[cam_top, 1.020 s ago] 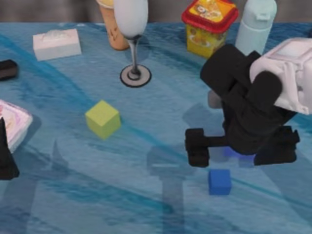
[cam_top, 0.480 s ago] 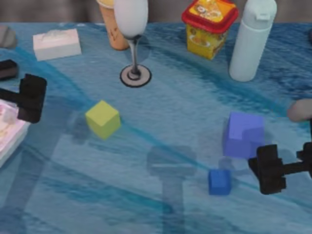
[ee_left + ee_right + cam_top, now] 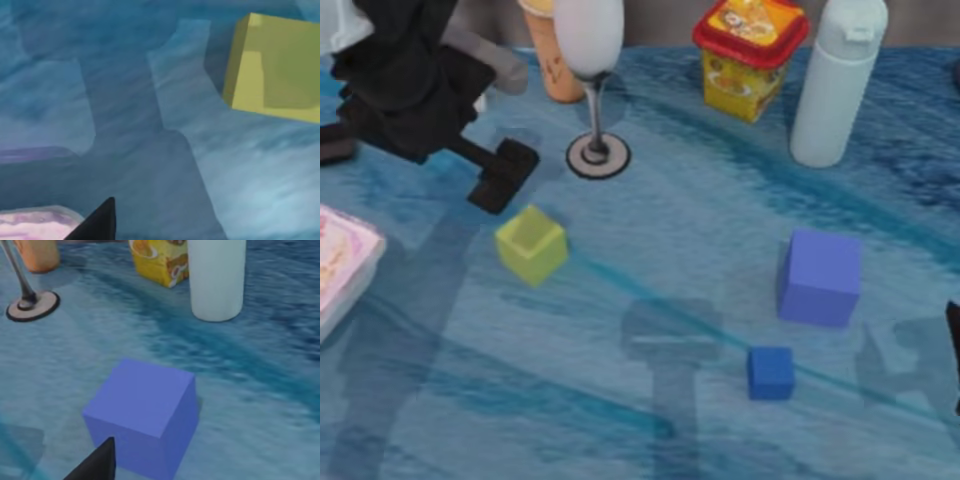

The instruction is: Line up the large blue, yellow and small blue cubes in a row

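The large blue cube rests on the table at the right, with nothing touching it; the right wrist view shows it close up. The small blue cube lies just in front of it and slightly to its left. The yellow cube sits left of centre and fills a corner of the left wrist view. My left gripper hangs open just behind and left of the yellow cube, one fingertip showing. My right gripper is open at the right edge, empty.
Along the back stand an orange cup, a wine glass, a yellow tub with a red lid and a white bottle. A pink-and-white packet and a black object lie at the left edge.
My right arm let go of the large blue cube and pulled back to the right edge. My left arm swung in from the left edge to just behind the yellow cube.
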Tool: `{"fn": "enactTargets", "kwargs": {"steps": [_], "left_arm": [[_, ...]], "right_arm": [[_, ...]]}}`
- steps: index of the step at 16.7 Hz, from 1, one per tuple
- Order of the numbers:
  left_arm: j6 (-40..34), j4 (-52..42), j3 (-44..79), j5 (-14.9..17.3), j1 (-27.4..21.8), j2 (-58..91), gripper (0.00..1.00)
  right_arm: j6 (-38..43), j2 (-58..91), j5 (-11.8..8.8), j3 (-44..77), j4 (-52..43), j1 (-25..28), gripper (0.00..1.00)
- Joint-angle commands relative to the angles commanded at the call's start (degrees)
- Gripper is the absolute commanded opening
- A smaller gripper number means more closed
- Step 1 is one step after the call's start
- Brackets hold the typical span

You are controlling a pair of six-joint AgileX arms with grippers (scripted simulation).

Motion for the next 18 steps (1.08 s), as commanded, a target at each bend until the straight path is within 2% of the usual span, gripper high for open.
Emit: {"fn": "enactTargets", "kwargs": {"steps": [5,7,14,18], "left_arm": [[2.88,-9.23,15.8,0.01,-2.95,17.99,1.0],[3.48,-11.07,19.17,-0.01,-3.56,21.41,1.0],[3.69,-11.44,20.15,-0.02,-3.52,22.56,1.0],[3.83,-4.77,15.7,0.0,-3.66,24.75,1.0]], "right_arm": [[-5.82,-12.9,0.47,-7.91,9.45,-10.84,1.0],[-6.97,-15.93,0.57,-9.1,11.58,-13.42,1.0],[-7.36,-17.08,0.6,-9.51,12.36,-14.39,1.0],[-7.36,-17.08,0.6,-9.51,12.36,-14.39,1.0]]}}
